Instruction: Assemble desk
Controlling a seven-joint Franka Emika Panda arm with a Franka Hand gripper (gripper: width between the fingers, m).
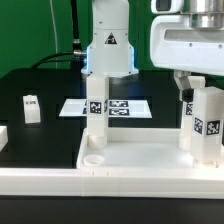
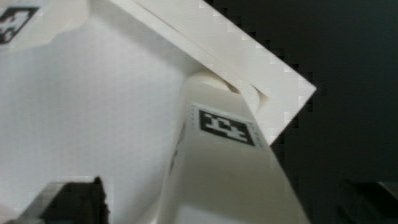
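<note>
3 legs (image 1: 96,120) upright on tabletop (image 1: 150,162); marker board (image 1: 130,105) behind; loose leg (image 1: 31,107) exterior view's left.

the marker board (image 1: 135,106) lies flat on the black table (image 1: 45,130), a green wall (image 1: 25,30) behind it.

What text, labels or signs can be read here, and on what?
Words or numbers: none readable.
Warning triangle on the robot base: symbol inside too small to read.
Square tags on the desk legs and the marker board: black-and-white patterns only, no text.
</note>
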